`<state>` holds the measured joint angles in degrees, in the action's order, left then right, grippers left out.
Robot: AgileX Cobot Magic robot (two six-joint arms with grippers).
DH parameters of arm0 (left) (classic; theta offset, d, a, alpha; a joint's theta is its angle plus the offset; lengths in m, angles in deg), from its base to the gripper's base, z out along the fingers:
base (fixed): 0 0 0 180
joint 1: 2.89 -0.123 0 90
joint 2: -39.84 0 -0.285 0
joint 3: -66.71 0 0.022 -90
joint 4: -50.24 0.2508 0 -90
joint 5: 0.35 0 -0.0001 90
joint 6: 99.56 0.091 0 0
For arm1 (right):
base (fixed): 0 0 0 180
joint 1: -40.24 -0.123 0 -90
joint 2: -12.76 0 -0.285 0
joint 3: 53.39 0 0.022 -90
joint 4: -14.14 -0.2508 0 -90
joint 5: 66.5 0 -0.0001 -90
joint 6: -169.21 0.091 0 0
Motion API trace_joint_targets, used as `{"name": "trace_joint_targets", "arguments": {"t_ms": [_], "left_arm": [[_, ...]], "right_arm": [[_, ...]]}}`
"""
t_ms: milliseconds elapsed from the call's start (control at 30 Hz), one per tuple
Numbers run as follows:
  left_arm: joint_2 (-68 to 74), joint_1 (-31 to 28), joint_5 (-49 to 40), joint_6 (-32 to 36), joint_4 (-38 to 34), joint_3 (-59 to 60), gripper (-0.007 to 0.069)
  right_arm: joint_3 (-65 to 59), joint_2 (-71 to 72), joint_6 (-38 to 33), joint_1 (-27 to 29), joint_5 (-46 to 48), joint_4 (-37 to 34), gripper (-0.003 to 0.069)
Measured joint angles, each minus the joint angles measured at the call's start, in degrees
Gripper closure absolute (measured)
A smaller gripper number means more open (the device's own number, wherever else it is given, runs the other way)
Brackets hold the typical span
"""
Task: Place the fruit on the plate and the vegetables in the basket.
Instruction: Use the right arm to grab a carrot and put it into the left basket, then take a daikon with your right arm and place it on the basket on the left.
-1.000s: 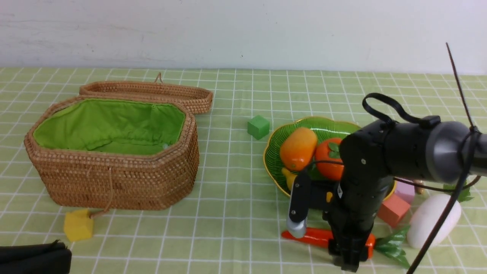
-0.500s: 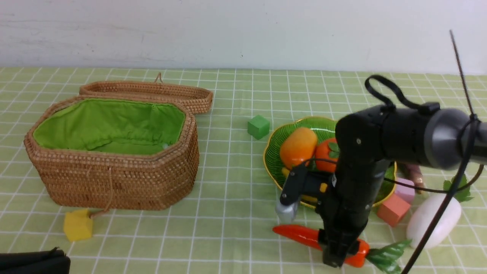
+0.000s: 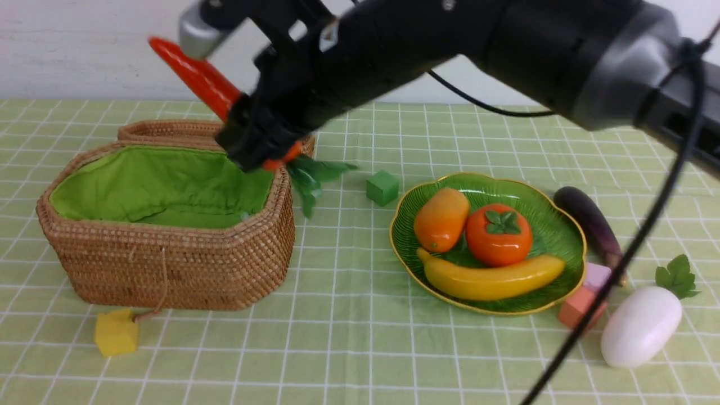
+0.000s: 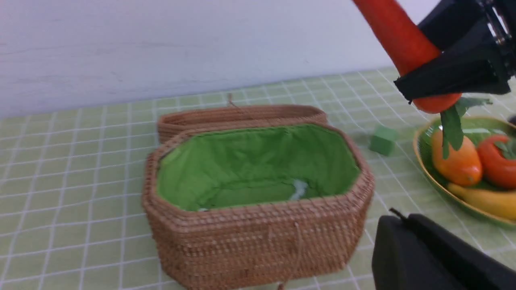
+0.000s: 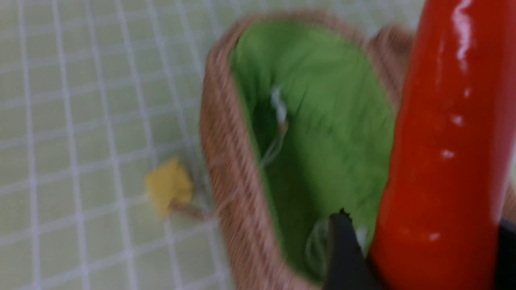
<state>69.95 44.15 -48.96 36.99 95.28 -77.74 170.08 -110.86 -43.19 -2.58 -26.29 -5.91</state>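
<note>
Right hand (image 3: 256,140) is clamped on the carrot (image 3: 197,76) near its fat end, with a finger close on either side. Carrot is tilted, tip up toward the wall, above the right rear corner of the basket (image 3: 169,270). Its leaves (image 3: 312,177) hang outside the rim, over the table (image 3: 349,337).

Risks, as judged:
- Released here, the fat end may strike the rim or the lid (image 3: 169,130) and tumble onto the table.
- Glossy skin and an off-centre grip could let it swivel or slip.
- It wants to be further over the green lining first.

Eggplant (image 3: 588,219) and radish (image 3: 641,326) lie on the table beside the plate (image 3: 396,225). Plate carries the mango (image 3: 441,219), persimmon (image 3: 499,233) and banana (image 3: 489,278).

Left hand (image 4: 427,257) shows only a dark edge, but it is shut.
</note>
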Motion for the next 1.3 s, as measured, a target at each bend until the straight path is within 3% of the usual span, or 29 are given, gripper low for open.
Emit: {"name": "trace_joint_targets", "arguments": {"t_ms": [100, 333, 400, 567, 733, 833, 867, 900, 933, 1000, 1133, 1300], "left_arm": [[-0.07, 0.00, -1.03, -3.96, 3.10, -0.13, 0.0638], [-0.07, 0.00, -1.49, -4.94, 3.31, -0.13, 0.0638], [-0.07, 0.00, -1.80, -4.94, 3.18, -0.13, 0.0638], [-0.07, 0.00, -1.86, -4.98, 2.70, -0.13, 0.0638], [-0.07, 0.00, -1.44, -4.78, 0.66, -0.13, 0.0638], [-0.07, 0.00, 1.02, -1.12, -3.86, -0.13, 0.0638], [-0.07, 0.00, 1.32, -0.31, -4.67, -0.13, 0.0638], [-0.07, 0.00, 2.06, 2.41, -7.56, -0.13, 0.0638], [-0.07, 0.00, 2.27, 3.44, -8.62, -0.13, 0.0638], [-0.07, 0.00, 3.49, 11.57, -17.25, -0.13, 0.0638], [-0.07, 0.00, 4.04, 24.04, -31.74, -0.13, 0.0638], [-0.07, 0.00, 4.15, 34.46, -43.78, -0.07, 0.0638]], "right_arm": [[6.80, -6.59, -1.22, 0.00, -5.74, -2.18, 0.0292], [14.65, -19.18, -6.90, -0.15, -15.59, -5.28, 0.0292], [14.70, -20.68, -7.46, -0.20, -15.48, -5.07, 0.0258], [15.03, -20.54, -7.54, -0.38, -12.42, -3.75, 0.0025], [15.11, -17.53, -5.23, -0.70, -2.74, -1.64, -0.0009], [15.11, -11.79, 4.22, -0.75, 11.50, 2.89, 0.0072], [15.11, -11.39, 4.22, -0.75, 11.50, 2.89, 0.0081], [15.21, -8.55, 9.79, -0.75, 18.86, 5.85, 0.0144], [15.22, -7.74, 10.48, -0.75, 19.77, 6.26, 0.0165], [15.53, -3.07, 18.56, -0.69, 29.27, 12.39, 0.0325], [13.77, 2.51, 25.91, -0.69, 31.73, 19.35, 0.0615], [3.46, 10.59, 33.37, -0.46, 31.66, 25.04, 0.0675]]}}
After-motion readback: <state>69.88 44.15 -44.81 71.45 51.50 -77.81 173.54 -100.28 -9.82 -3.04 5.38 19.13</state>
